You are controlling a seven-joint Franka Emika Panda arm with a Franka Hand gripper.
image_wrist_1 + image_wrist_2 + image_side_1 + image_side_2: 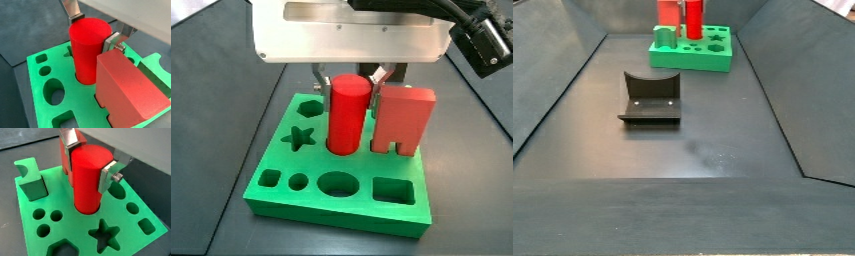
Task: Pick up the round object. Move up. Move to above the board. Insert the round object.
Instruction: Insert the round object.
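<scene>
The round object, a tall smooth red cylinder (88, 47), stands upright with its lower end in a round hole of the bright green board (75, 95). It shows in both wrist views (88, 178) and in a side view (349, 112). My gripper (93, 31) is directly over it, with one silver finger on each side of its top, against its sides. The gripper also shows in a wrist view (87, 163) and a side view (350, 79). The board's star, hexagon and circle holes (103, 234) are open.
A salmon-red two-legged block (405, 115) stands in the board right beside the cylinder. A small green arch-shaped block (32, 185) stands at a board corner. The dark fixture (651, 97) stands on the grey floor, well away from the board (694, 55). Sloped grey walls ring the floor.
</scene>
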